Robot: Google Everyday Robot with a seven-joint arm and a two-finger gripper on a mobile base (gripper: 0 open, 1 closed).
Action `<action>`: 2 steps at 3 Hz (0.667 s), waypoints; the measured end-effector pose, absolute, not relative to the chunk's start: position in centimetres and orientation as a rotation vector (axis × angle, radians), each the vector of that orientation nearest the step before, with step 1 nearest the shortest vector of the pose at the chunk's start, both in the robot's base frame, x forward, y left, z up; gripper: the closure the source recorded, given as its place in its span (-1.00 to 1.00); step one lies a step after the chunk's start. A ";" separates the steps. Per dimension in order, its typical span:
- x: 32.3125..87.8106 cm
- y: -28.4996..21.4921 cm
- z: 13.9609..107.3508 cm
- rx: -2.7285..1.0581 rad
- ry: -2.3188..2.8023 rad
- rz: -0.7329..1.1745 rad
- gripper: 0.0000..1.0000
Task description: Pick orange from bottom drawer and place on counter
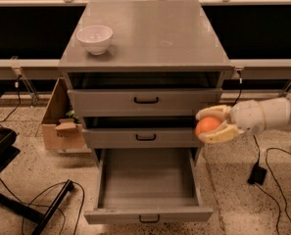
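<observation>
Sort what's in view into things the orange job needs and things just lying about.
Belongs to the job: gripper, right of the cabinet at middle-drawer height, shut on the orange; bottom drawer, pulled open; counter.

Just lying about: white bowl on the counter's left front; two upper drawers; cardboard box left of the cabinet; floor cables.
</observation>
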State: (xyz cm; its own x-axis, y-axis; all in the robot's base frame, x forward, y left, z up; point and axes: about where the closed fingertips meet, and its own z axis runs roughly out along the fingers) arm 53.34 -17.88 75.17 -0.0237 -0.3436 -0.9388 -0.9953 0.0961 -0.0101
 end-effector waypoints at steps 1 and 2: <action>56.1 -18.7 82.8 -1.333 1.515 0.908 1.00; 60.0 -20.6 90.4 -1.231 1.502 0.800 1.00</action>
